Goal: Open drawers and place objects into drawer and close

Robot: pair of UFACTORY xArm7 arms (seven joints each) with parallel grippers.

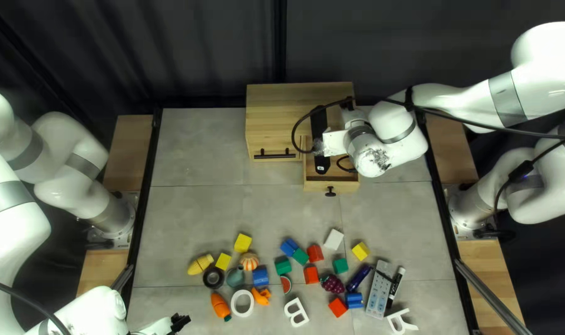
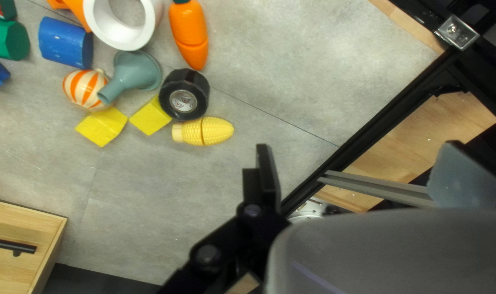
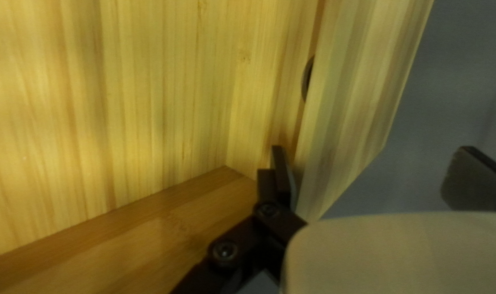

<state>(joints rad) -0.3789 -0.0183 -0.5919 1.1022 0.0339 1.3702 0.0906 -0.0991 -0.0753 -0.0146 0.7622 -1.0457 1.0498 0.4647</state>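
Wooden drawer (image 1: 347, 185): pulled out from the cabinet (image 1: 295, 102), at its right side in the top left view. It looks light and stiff, so a soft, straight push should slide it in. A crooked push could make it stick.
Round knob (image 1: 331, 192): black, on the drawer's front. It looks hard and small, so pinch it on both sides.
Right gripper (image 3: 372, 147): fingers wide apart. One is inside the drawer and one is outside, with a wooden wall between them. They are not squeezing it.
Bar handle (image 1: 274, 156): on the shut front next to the open drawer. Hold the long bar in its middle.
Left gripper (image 2: 358, 145): fingers wide, holding no toy.
Yellow corn (image 2: 203, 131): on the table (image 2: 291, 92), by the black wheel (image 2: 184, 93). It looks light and hard, and it could roll. Grab it across its fat middle.
Orange carrot (image 2: 190, 34): on the table too. It looks smooth and maybe slippery, so hold the thick part.
Next job: likely pushing the drawer shut.
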